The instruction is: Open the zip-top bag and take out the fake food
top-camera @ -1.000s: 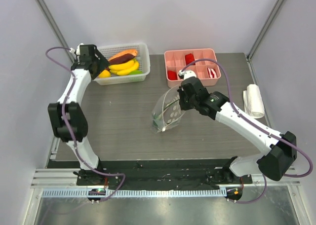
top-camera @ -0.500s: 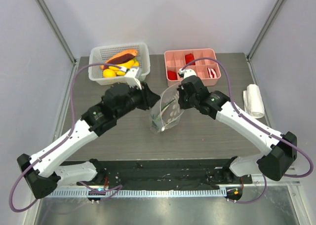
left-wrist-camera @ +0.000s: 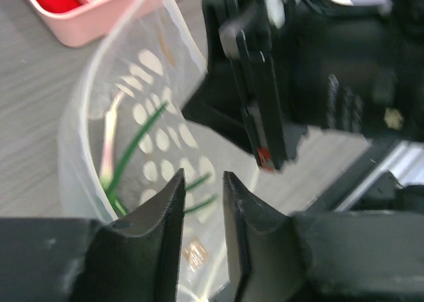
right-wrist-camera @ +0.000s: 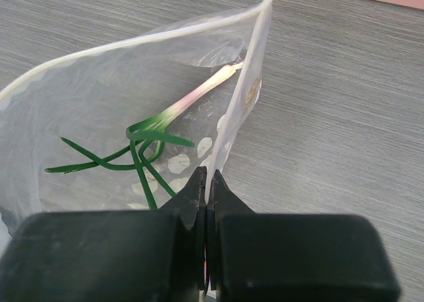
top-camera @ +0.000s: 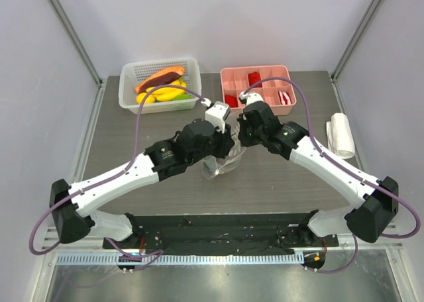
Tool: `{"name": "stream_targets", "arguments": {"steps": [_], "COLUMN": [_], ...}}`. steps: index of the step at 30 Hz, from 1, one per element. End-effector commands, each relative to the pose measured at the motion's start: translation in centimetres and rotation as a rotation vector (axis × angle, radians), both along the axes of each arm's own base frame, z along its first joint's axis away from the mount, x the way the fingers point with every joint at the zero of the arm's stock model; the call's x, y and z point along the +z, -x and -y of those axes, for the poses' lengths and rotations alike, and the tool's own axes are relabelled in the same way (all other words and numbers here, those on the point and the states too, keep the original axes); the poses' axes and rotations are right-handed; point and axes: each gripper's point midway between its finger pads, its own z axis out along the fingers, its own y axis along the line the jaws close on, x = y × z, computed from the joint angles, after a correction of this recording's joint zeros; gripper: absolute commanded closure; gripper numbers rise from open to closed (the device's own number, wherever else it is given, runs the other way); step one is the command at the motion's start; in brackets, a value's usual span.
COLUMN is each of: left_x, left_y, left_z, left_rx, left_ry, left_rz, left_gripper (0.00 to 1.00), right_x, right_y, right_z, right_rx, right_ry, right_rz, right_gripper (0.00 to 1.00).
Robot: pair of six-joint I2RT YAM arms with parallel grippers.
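Observation:
The zip-top bag (top-camera: 224, 164) is a clear pouch with white dots, held upright in the middle of the table with its mouth open. My right gripper (top-camera: 241, 140) is shut on the bag's edge (right-wrist-camera: 252, 97), fingertips together (right-wrist-camera: 207, 180). Inside lies a green toy scallion (right-wrist-camera: 149, 138), which also shows in the left wrist view (left-wrist-camera: 129, 163). My left gripper (top-camera: 222, 143) hovers at the bag's mouth (left-wrist-camera: 99, 110), with its jaws a little apart and empty (left-wrist-camera: 202, 177). The yellow bananas (top-camera: 164, 94) and the orange-and-maroon sausage piece (top-camera: 159, 78) lie in the basket.
A white perforated basket (top-camera: 192, 70) stands at the back left. A pink divided tray (top-camera: 260, 75) with red and white blocks is at the back middle. A white roll (top-camera: 339, 135) lies at the right edge. The right gripper's black body (left-wrist-camera: 265, 97) is close to my left fingers.
My left arm has swung from the basket at the back left across to the bag in the middle. The right gripper has kept hold of the bag's edge.

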Motion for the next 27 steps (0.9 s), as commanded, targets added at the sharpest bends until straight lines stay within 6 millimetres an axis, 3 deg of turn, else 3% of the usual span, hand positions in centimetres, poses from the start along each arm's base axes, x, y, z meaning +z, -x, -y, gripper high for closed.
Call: {"name": "stream_targets", "arguments": {"steps": [1,5,21,27], "left_x": [-0.3,-1.3,-6.8,-8.0], "left_y": [-2.1,-3.0,-5.7,-6.7], "left_z": [0.5,1.4,-1.1,-1.1], "left_rx": [0.051,0.041,0.156,0.162], "left_ry": [-0.07,-0.1,-0.285,-0.286], "left_rz": [0.042,0.057,0.075,0.058], "left_gripper": [0.66,0.63,0.53,0.51], "right_x": [2.9,2.6,2.7,2.6], "right_y": [-0.7,-0.8,-0.8,-0.8], "right_z": [-0.9,-1.0,-0.7,-0.8], "right_rx": [0.006,0.008,0.004,0.01], "right_ry": [-0.061,-0.057,-0.048,-0.048], "right_rz": [0.059,0.054,0.062,0.059], "right_gripper": [0.99,0.99,0.99,0.99]}}
